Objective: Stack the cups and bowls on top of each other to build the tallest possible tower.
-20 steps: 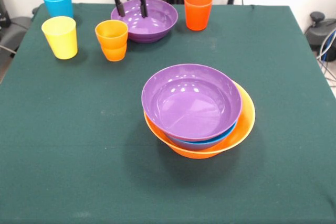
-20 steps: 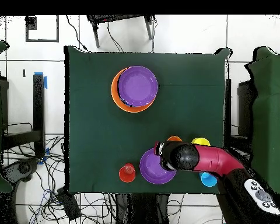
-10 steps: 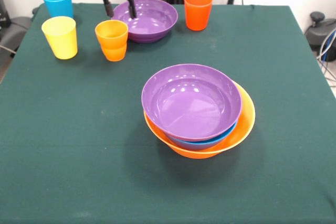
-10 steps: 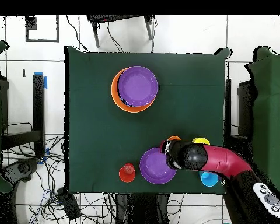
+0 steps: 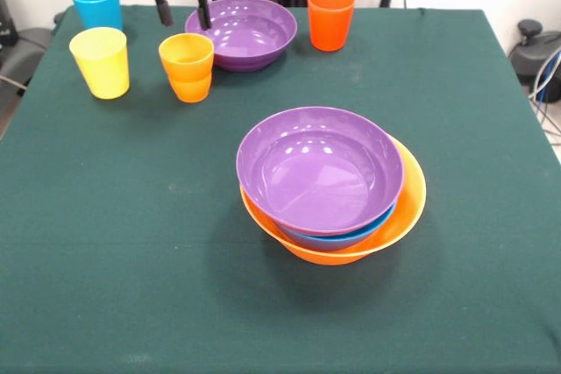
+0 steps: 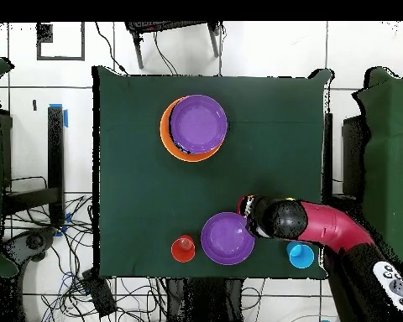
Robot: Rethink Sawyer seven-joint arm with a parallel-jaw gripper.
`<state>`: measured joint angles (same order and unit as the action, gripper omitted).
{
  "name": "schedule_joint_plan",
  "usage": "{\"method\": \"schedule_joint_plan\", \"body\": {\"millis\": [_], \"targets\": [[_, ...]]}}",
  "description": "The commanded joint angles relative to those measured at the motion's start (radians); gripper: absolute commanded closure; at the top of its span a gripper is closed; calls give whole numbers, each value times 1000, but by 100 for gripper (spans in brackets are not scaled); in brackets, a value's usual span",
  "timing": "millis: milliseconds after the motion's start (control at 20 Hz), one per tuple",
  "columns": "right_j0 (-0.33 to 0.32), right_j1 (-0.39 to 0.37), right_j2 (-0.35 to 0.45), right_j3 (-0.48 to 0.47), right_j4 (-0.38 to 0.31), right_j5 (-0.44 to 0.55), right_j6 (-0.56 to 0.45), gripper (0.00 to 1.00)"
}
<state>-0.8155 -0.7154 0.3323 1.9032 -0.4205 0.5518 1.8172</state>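
Observation:
My gripper [image 5: 182, 13] hangs open and empty at the far side of the table, just behind the orange cup [image 5: 187, 66] and left of the loose purple bowl [image 5: 243, 31]. Near the table's middle stands the tower: a purple bowl [image 5: 320, 168] nested in a blue bowl [image 5: 337, 236], nested in the large orange bowl [image 5: 410, 203]. A yellow cup [image 5: 100, 60], a light blue cup [image 5: 95, 2] and a red-orange cup [image 5: 330, 17] stand apart. Overhead, the arm [image 6: 310, 225] covers the orange and yellow cups, with the gripper [image 6: 244, 205] beside the purple bowl [image 6: 227, 238].
The dark green cloth [image 5: 131, 243] covers the whole table. Overhead, the red-orange cup [image 6: 183, 248] and the light blue cup [image 6: 300, 255] stand near the table's bottom edge, and the tower [image 6: 198, 123] sits toward the top. Cables lie on the floor around the table.
The gripper has slid left in the front view, from over the loose purple bowl's rim to behind the orange cup. It stays open. No object has moved.

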Motion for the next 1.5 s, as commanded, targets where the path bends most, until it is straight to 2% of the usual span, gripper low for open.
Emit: {"method": "schedule_joint_plan", "body": {"millis": [50,550,850,1500], "targets": [[33,69,56,-76,-59,17,-74,0],[68,60,41,-52,-62,-13,-34,0],[94,6,27,-42,-58,7,-23,0],[105,23,24,-56,-52,-1,-17,0]]}}
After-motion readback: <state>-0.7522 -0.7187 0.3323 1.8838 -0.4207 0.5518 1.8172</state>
